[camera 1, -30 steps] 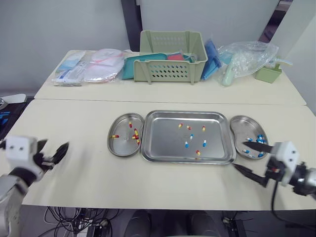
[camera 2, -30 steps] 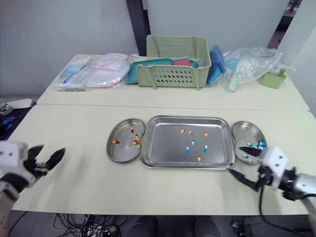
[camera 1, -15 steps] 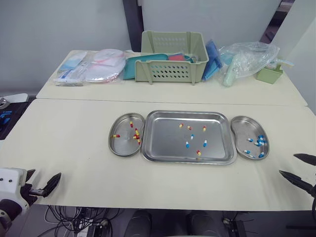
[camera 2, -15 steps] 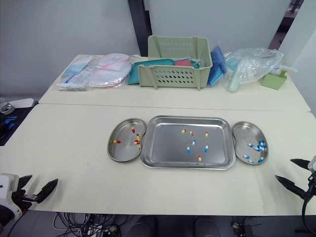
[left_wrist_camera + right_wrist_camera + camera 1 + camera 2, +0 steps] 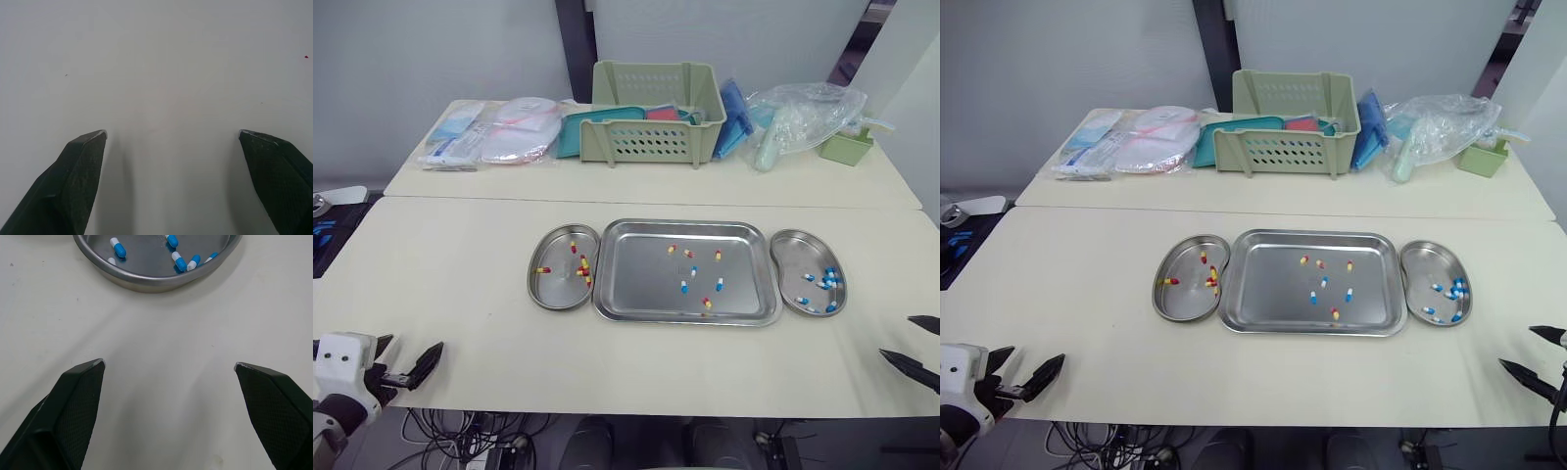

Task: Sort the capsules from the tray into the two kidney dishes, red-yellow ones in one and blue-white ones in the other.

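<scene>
A steel tray (image 5: 636, 294) lies mid-table with several red-yellow and blue-white capsules (image 5: 684, 286) scattered in it. The left kidney dish (image 5: 548, 287) holds red-yellow capsules (image 5: 581, 271). The right kidney dish (image 5: 789, 264) holds blue-white capsules (image 5: 828, 280), also seen in the right wrist view as blue-white capsules (image 5: 177, 260). My left gripper (image 5: 403, 356) hangs open at the table's front left edge, over bare tabletop. My right gripper (image 5: 913, 345) is open at the front right edge, just short of the right dish (image 5: 146, 281). Both hold nothing.
Along the far table stand a green basket (image 5: 655, 113) with packets, plastic-wrapped supplies (image 5: 494, 132) on the left, a clear bag (image 5: 799, 117) and a small green box (image 5: 846, 147) on the right. Bare tabletop (image 5: 440, 264) stretches left of the dishes.
Both arms have pulled back from the dishes toward the front table edge over the last second. The left gripper has come down since half a second ago. Capsules have not moved.
</scene>
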Controlling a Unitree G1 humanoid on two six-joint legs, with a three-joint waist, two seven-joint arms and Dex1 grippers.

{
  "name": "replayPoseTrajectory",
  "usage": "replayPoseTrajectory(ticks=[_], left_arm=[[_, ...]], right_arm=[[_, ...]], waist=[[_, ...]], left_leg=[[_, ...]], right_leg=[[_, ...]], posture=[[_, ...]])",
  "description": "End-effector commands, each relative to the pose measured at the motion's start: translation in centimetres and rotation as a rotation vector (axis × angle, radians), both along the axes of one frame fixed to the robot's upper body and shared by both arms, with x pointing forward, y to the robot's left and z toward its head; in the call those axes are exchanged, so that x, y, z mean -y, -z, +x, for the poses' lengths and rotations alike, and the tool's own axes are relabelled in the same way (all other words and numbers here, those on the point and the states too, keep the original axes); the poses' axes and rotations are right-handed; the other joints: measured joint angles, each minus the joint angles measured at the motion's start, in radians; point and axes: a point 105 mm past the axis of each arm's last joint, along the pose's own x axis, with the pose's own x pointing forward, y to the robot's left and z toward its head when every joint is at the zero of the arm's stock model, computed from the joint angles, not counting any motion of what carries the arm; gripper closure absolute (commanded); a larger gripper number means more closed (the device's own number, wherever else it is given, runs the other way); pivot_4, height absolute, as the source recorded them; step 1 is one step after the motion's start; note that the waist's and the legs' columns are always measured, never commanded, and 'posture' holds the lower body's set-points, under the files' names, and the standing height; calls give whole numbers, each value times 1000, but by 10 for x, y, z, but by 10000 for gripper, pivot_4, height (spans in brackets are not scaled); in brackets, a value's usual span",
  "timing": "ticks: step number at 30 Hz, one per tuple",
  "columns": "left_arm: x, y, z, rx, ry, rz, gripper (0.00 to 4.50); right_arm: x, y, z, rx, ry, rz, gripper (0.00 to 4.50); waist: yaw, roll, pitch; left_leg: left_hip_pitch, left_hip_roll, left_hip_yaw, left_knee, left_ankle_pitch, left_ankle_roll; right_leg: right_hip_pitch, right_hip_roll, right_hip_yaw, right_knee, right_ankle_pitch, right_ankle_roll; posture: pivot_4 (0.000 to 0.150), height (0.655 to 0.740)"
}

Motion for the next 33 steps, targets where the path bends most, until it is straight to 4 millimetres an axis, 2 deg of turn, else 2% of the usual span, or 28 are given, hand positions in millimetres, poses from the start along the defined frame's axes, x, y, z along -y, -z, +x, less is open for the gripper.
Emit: replayPoseTrajectory(ticks=[1, 6, 9, 14, 18, 20, 26, 30, 33], left_arm=[[2, -11, 6, 27, 36, 37, 297], [5, -10, 10, 27, 54, 35, 297], [7, -8, 11, 22, 65, 32, 297], [7, -8, 12, 25, 68, 32, 297], [12, -5, 11, 26, 70, 25, 297], [14, -4, 8, 27, 68, 19, 297], [20, -2, -4, 26, 52, 8, 297], [22, -5, -10, 33, 52, 15, 297], [33, -17, -10, 62, 119, 30, 297]], right_arm=[[2, -14, -1, 50, -6, -34, 0], [-6, -13, -14, 55, -23, -44, 0], [-19, -12, -22, 61, -52, -28, 0], [-64, -13, -26, 116, -147, 39, 0], [-116, -18, -13, 208, -225, 145, 0], [-134, -20, -7, 250, -237, 188, 0], [-161, -9, 3, 270, -255, 257, 0], [-168, -4, 4, 260, -277, 268, 0], [-171, -1, 6, 246, -296, 263, 0]], waist=[[0, 0, 0], [0, 0, 0], [1, 0, 0], [-1, 1, -1], [-2, 1, -1], [-2, 1, -1], [1, -1, -2], [1, -1, -3], [1, -2, -3]], left_leg=[[0, 0, 0, 0, 0, 0], [0, 0, 0, 0, 0, 0], [0, 0, 0, 0, 0, 0], [0, 0, 0, 0, 0, 0], [0, 1, 0, 0, 0, 0], [0, 1, -1, 0, 0, 0], [0, 1, -1, 0, 0, 0], [0, 0, 0, 0, 0, 0], [0, 1, -1, 0, 0, 0]], right_leg=[[0, 0, 0, 0, 0, 0], [0, 0, 0, 0, 0, 0], [0, 0, 0, 0, 0, 0], [0, 0, 0, 0, 0, 0], [0, 0, 0, 1, 0, 0], [0, 0, 0, 1, 0, 0], [0, 0, 0, 0, 0, 0], [0, 0, 0, 0, 0, 0], [0, 0, 0, 0, 0, 0]], posture=[[1500, 7400], [1500, 7400], [1500, 7400], [1500, 7400], [1500, 7400], [1500, 7400], [1500, 7400], [1500, 7400], [1500, 7400]])
